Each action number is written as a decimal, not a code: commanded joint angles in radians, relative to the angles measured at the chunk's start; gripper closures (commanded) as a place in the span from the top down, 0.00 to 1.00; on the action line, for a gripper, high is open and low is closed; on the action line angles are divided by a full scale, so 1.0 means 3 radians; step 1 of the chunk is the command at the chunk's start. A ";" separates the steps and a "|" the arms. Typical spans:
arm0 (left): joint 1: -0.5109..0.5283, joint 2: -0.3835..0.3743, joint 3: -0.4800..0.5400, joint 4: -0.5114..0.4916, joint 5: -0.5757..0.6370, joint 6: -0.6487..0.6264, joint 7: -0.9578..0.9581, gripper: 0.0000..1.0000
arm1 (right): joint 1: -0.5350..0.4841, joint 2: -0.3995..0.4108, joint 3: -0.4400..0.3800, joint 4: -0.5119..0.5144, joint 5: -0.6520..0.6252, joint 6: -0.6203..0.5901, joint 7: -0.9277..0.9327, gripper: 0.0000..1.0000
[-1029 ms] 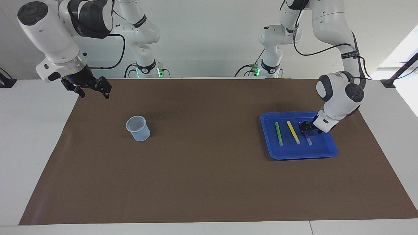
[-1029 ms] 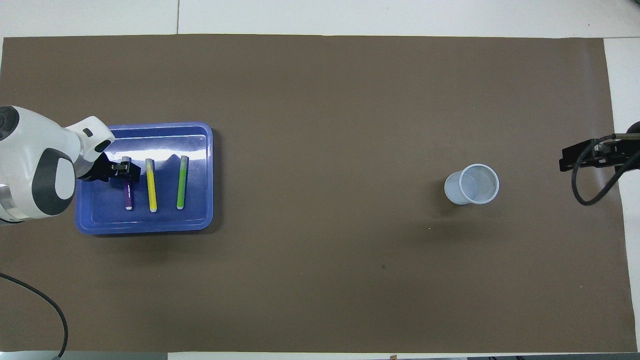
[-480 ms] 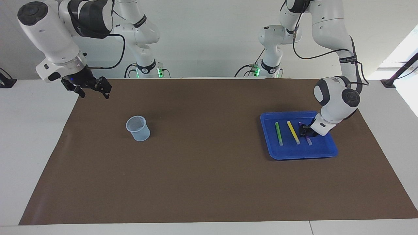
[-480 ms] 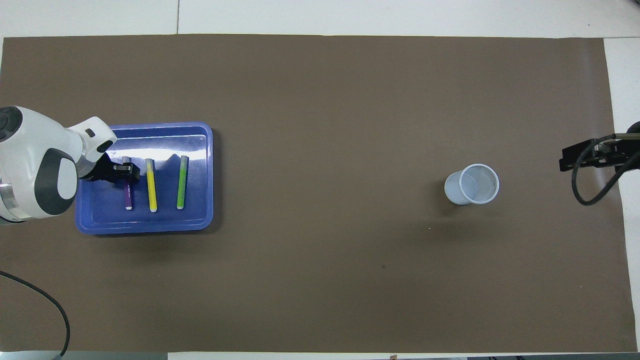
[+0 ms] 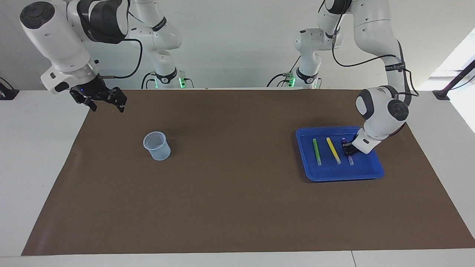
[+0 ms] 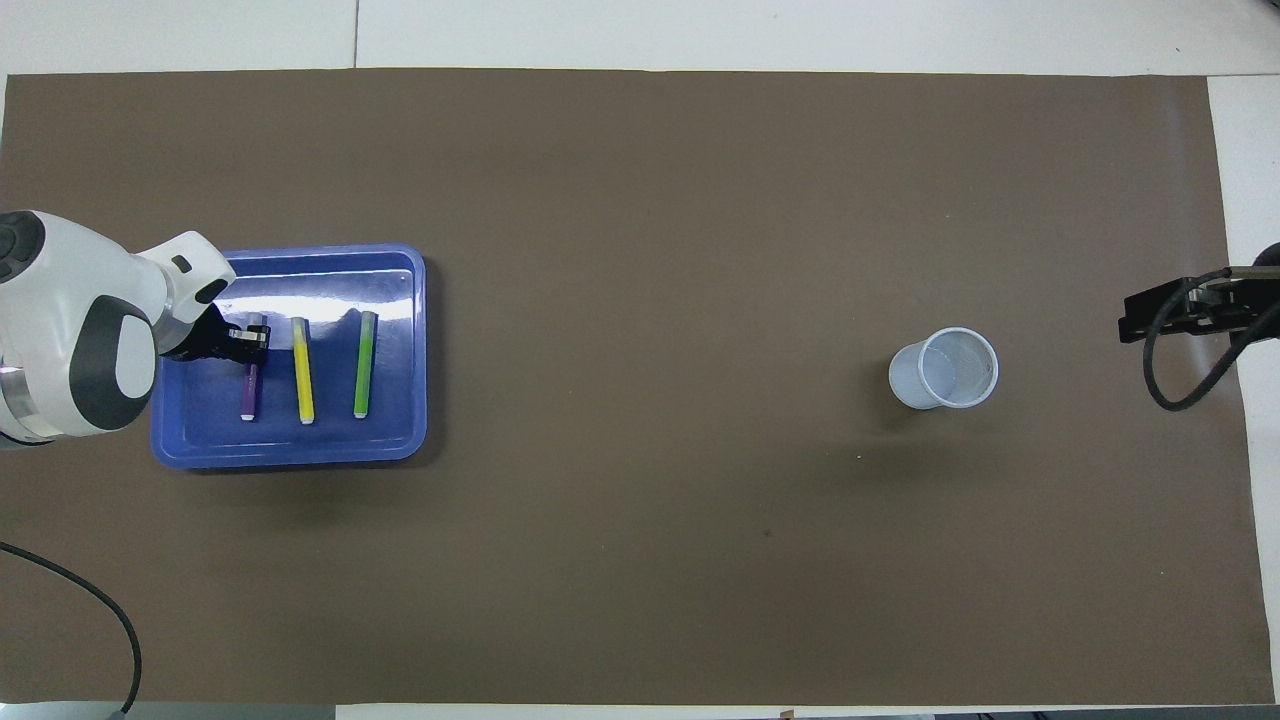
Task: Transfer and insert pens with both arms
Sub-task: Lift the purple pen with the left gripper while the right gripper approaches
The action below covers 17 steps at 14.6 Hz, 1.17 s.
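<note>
Straddling the purple pen [image 5: 349, 155] in the tray [image 5: 365, 174], left gripper [image 5: 348, 149]; grip unclear.

Open mat [image 5: 237, 193] around lone cup [image 5: 157, 145].

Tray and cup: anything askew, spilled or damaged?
Nothing stands out. The green pen, yellow pen and purple pen lie side by side in the blue tray, the left gripper down at the purple one. The cup stands upright. The right gripper waits over the mat's edge.
</note>
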 commanded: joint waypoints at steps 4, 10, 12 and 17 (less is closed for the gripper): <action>-0.0018 0.0052 0.0023 -0.0010 0.0005 0.0037 0.0019 0.00 | -0.0027 -0.0028 0.0003 0.0005 0.0050 -0.0056 -0.0016 1.00; -0.0069 0.0072 0.0023 0.0541 0.0000 -0.0637 0.0009 0.00 | -0.0022 -0.0028 0.0003 0.0005 0.0050 -0.0056 -0.0016 1.00; -0.0110 0.0067 0.0023 0.0735 -0.0005 -0.0923 -0.0006 0.00 | -0.0027 -0.0028 0.0003 0.0005 0.0050 -0.0056 -0.0016 1.00; -0.0242 0.0032 0.0018 0.1385 -0.0306 -0.1797 -0.0638 0.00 | -0.0027 -0.0028 0.0003 0.0005 0.0050 -0.0056 -0.0016 1.00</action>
